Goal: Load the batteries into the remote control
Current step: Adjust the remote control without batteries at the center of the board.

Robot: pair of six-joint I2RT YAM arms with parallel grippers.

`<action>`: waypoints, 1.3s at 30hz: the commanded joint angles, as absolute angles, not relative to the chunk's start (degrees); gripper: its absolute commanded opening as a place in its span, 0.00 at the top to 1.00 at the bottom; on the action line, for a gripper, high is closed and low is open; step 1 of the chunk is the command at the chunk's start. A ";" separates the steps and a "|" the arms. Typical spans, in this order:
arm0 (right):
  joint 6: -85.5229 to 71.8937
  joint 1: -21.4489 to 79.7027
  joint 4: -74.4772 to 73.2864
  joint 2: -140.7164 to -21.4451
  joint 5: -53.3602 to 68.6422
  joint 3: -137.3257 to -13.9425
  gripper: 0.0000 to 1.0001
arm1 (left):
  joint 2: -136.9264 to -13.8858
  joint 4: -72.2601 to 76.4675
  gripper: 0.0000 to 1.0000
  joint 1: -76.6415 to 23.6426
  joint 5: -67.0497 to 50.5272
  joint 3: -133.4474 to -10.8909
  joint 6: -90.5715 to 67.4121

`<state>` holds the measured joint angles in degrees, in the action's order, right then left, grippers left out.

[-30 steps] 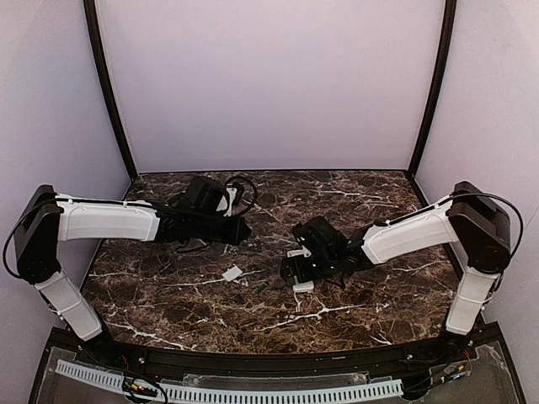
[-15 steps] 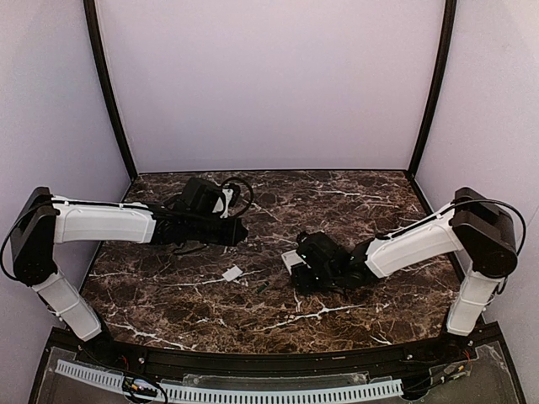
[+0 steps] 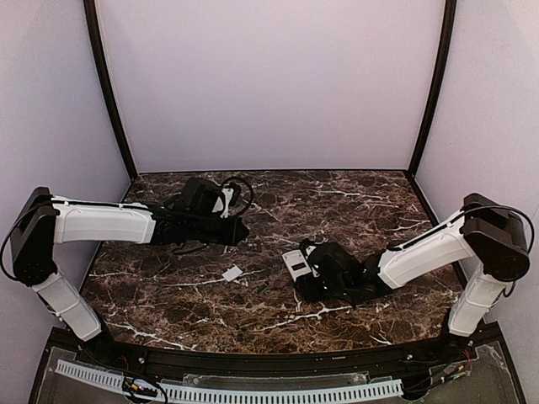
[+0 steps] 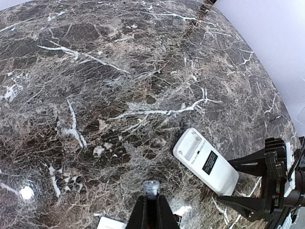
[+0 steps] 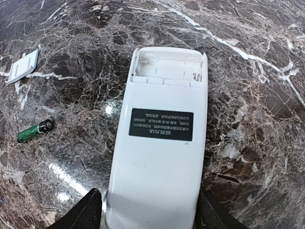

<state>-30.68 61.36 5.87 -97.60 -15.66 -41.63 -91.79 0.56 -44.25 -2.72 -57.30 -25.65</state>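
The remote control (image 5: 159, 157) lies back-up on the marble, its empty battery compartment (image 5: 167, 67) at the far end; it also shows in the top view (image 3: 296, 263). My right gripper (image 5: 150, 210) is open, its fingers (image 5: 90, 210) astride the remote's near end. My left gripper (image 4: 151, 202) is shut on a battery (image 4: 151, 187), held above the table left of the remote (image 4: 205, 160); in the top view it (image 3: 236, 229) sits far left of the remote. A second, green battery (image 5: 34, 131) lies loose left of the remote.
The white battery cover (image 5: 21, 67) lies on the marble left of the remote, also in the top view (image 3: 232, 273). The loose battery (image 3: 261, 289) lies between cover and remote. Pale lavender walls with black posts enclose the table.
My right gripper has dropped and drawn back toward the near right, leaving the remote flat on the table with more of it showing. My left arm has hardly moved.
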 commanded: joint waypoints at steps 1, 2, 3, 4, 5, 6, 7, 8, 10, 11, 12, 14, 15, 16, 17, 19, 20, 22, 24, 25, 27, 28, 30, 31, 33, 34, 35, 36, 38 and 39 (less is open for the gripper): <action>-29.18 63.01 -4.14 -100.90 -7.03 -36.50 0.39 | -89.65 3.55 1.00 -44.11 -6.26 -55.95 -24.00; -28.36 63.08 -3.48 -100.90 -6.93 -36.33 0.41 | -89.63 3.79 1.00 -44.11 -6.69 -55.71 -23.25; -27.06 63.10 -2.98 -100.91 -6.65 -36.23 0.43 | -89.64 3.87 1.00 -44.12 -7.25 -55.67 -22.92; -26.20 63.18 -2.61 -100.94 -6.54 -36.28 0.46 | -89.54 3.78 0.99 -44.12 -7.42 -55.60 -22.38; -25.05 63.27 -2.11 -100.92 -6.40 -36.42 0.49 | -89.50 3.60 0.99 -44.12 -7.27 -55.49 -22.27; -23.96 63.40 -1.80 -100.90 -6.42 -36.74 0.52 | -89.48 3.60 0.99 -44.12 -7.31 -55.14 -22.07; -22.87 63.39 -1.75 -101.00 -6.59 -37.19 0.55 | -89.43 3.60 0.99 -44.12 -7.35 -54.81 -21.93; -21.61 63.44 -1.53 -101.13 -6.37 -37.64 0.56 | -89.51 3.60 1.00 -44.17 -7.64 -54.61 -21.76; -19.60 63.56 -0.97 -101.31 -5.96 -38.39 0.60 | -89.55 3.97 1.00 -44.19 -8.37 -53.87 -21.68; -18.42 63.66 -0.55 -101.38 -5.27 -38.68 0.62 | -89.65 4.29 1.00 -44.14 -8.80 -53.46 -21.74; -17.17 63.90 -0.30 -101.35 -4.47 -38.75 0.64 | -89.89 4.47 1.00 -44.26 -9.58 -53.27 -21.65; -14.59 64.36 1.93 -101.42 -2.79 -38.76 0.67 | -90.66 5.00 1.00 -45.51 -10.14 -53.10 -20.39; -13.67 64.45 2.16 -101.40 -2.33 -38.88 0.68 | -91.46 5.16 1.00 -45.87 -10.12 -53.29 -19.87; -13.07 64.49 2.19 -101.44 -1.88 -39.04 0.70 | -91.96 5.17 1.00 -46.29 -10.09 -53.49 -18.96; -12.70 64.49 2.08 -101.56 -1.73 -39.15 0.71 | -93.17 5.34 1.00 -46.39 -10.23 -53.91 -18.67; -12.17 64.58 1.86 -101.48 -1.67 -39.21 0.73 | -95.19 6.09 1.00 -46.53 -10.89 -54.55 -17.87; -12.06 64.58 1.80 -101.32 -1.59 -39.20 0.73 | -95.89 6.97 1.00 -46.74 -11.29 -54.79 -17.23; -12.00 64.58 1.61 -100.52 -1.50 -38.97 0.76 | -97.75 9.10 1.00 -47.58 -11.86 -55.08 -15.70; -11.91 64.56 1.22 -99.86 -1.64 -38.70 0.78 | -99.45 10.64 1.00 -48.45 -12.21 -55.60 -14.23; -11.73 64.52 1.22 -99.56 -1.71 -38.46 0.79 | -100.51 10.99 1.00 -48.66 -12.39 -56.07 -13.34; -11.44 64.51 1.23 -99.41 -1.69 -38.12 0.82 | -101.76 12.45 1.00 -49.15 -12.77 -56.46 -12.33; -11.38 64.57 1.23 -99.48 -1.63 -38.02 0.84 | -102.08 13.48 1.00 -49.38 -12.93 -56.49 -11.97; -11.27 64.55 1.23 -99.62 -1.69 -37.97 0.86 | -103.01 14.86 1.00 -49.59 -13.28 -56.59 -11.15; -11.31 64.52 1.16 -99.77 -1.79 -37.97 0.88 | -103.45 15.34 1.00 -49.67 -13.25 -56.55 -10.50; -11.38 64.55 1.22 -99.96 -2.04 -37.76 0.92 | -103.97 16.86 1.00 -49.84 -13.21 -56.15 -9.17; -11.47 64.54 1.16 -99.97 -2.17 -37.71 0.93 | -104.15 17.64 1.00 -49.94 -13.24 -55.96 -8.85; -11.63 64.56 1.15 -99.97 -2.34 -37.71 0.95 | -104.50 17.83 1.00 -49.98 -13.22 -55.97 -8.21; -11.68 64.57 1.14 -99.95 -2.45 -37.75 0.97 | -104.63 18.45 1.00 -50.00 -13.25 -55.83 -7.93; -11.60 64.55 1.14 -100.00 -2.58 -37.79 1.00 | -105.27 19.54 1.00 -50.01 -13.13 -55.23 -7.17; -11.59 64.52 1.18 -100.01 -2.59 -37.79 1.00 | -105.41 19.92 1.00 -50.05 -12.95 -55.04 -6.65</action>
<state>-12.67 63.02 10.70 -97.91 -4.84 -40.60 -104.44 16.58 -49.78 -12.64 -55.24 -9.78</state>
